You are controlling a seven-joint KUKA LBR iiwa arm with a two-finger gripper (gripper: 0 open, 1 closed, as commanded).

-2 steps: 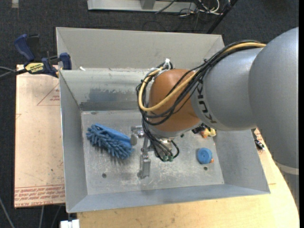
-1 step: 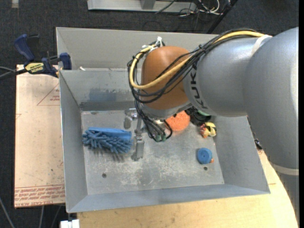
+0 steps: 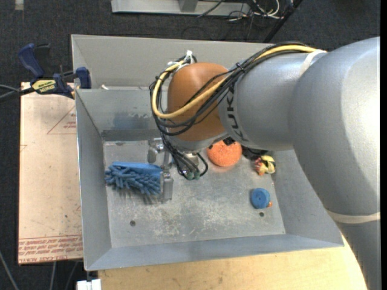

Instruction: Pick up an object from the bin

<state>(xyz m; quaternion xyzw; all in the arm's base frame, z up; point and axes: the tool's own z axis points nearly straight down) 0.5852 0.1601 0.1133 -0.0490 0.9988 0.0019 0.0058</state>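
In the camera view the gripper (image 3: pixel 161 169) is being held low, left of the middle of the bin (image 3: pixel 199 222). Its fingers (image 3: pixel 167 186) are parted and touching the right end of a blue bristly thing (image 3: pixel 133 177), which is lying flat on the left of the floor.

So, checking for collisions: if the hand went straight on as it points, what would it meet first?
Probably the right end of the blue bristly thing, right below the hand; depth is unclear, so it could instead reach the bin floor.
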